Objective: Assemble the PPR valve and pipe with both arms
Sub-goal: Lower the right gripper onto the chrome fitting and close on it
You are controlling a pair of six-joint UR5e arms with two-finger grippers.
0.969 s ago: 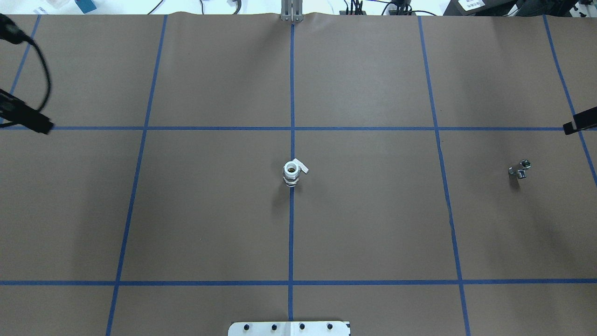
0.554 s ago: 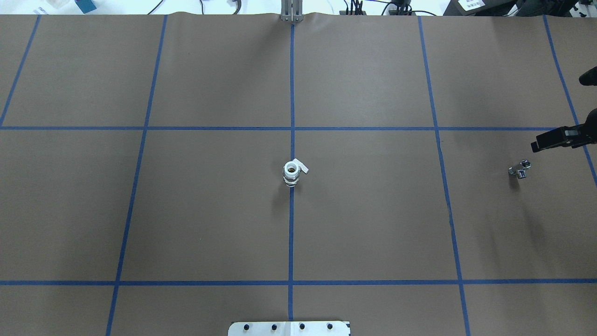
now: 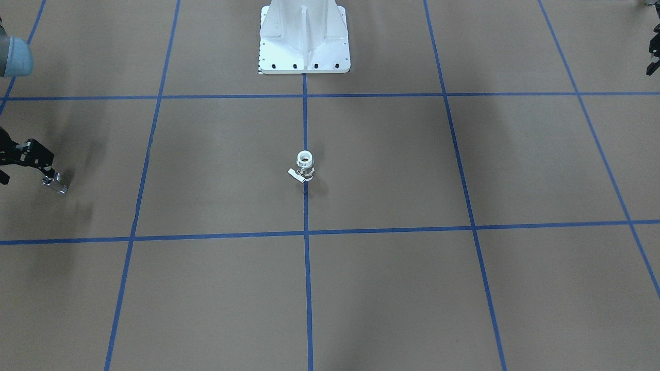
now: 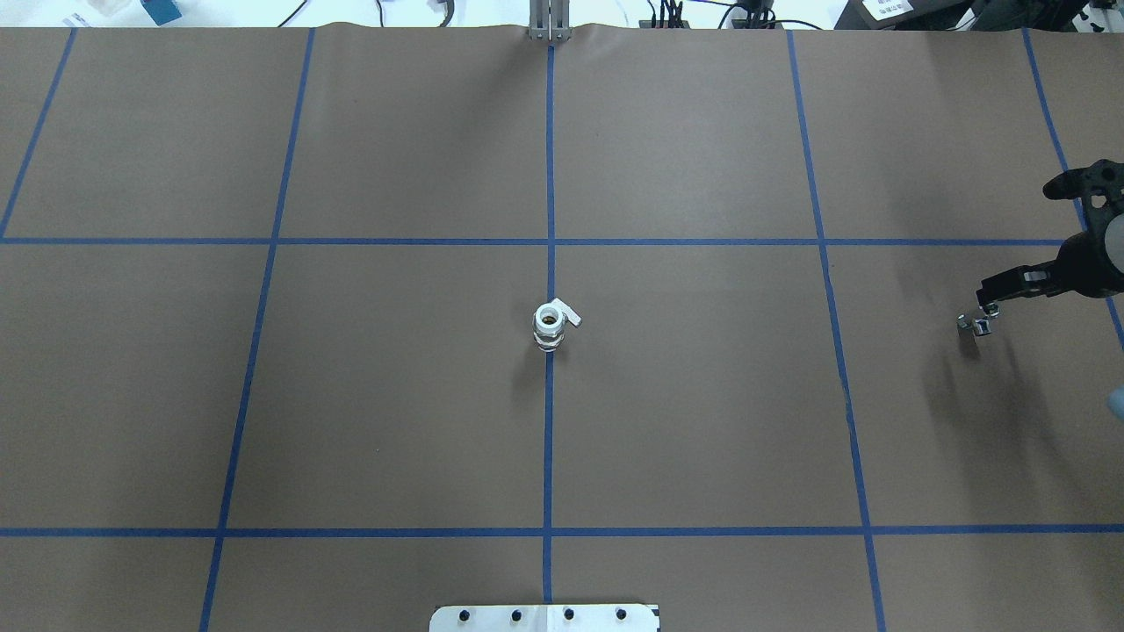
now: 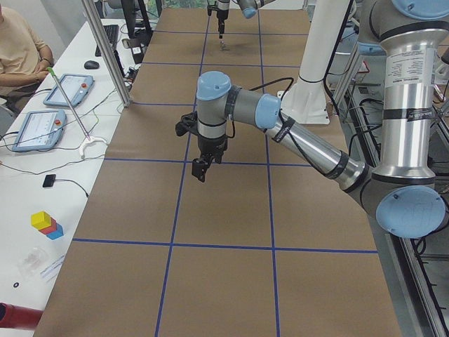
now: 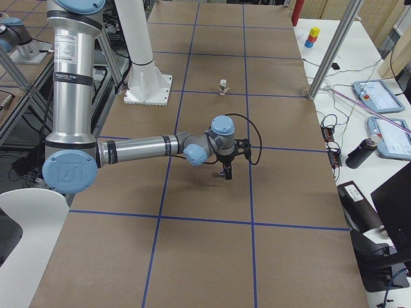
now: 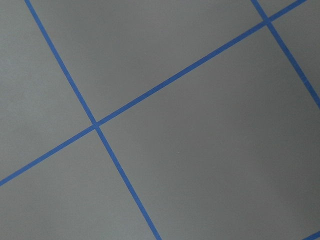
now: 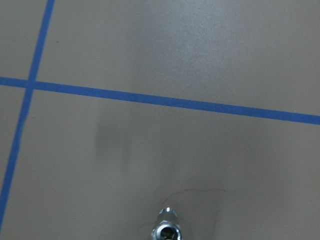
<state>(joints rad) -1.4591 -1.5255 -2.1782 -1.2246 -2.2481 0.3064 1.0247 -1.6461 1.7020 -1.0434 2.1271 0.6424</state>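
Observation:
The PPR valve (image 4: 551, 325) stands upright at the table's centre on the blue midline, lever to one side; it also shows in the front view (image 3: 304, 166). The pipe (image 4: 975, 325) lies far to my right, seen in the front view (image 3: 58, 184) and at the bottom edge of the right wrist view (image 8: 167, 231). My right gripper (image 4: 992, 297) hangs just above and beside the pipe, apart from it, and looks open and empty (image 3: 28, 174). My left gripper (image 5: 200, 168) hovers empty over bare paper at the left end; it is open.
The white bolted pedestal (image 3: 304, 36) stands at the robot's side of the table. An aluminium post (image 4: 549, 22) rises at the far edge. Tablets and an operator (image 5: 21, 49) are beyond that edge. Blue tape lines grid the brown paper.
My left gripper has drawn back out of the overhead view at its left edge. My right gripper has come in from the right edge and down towards the pipe.

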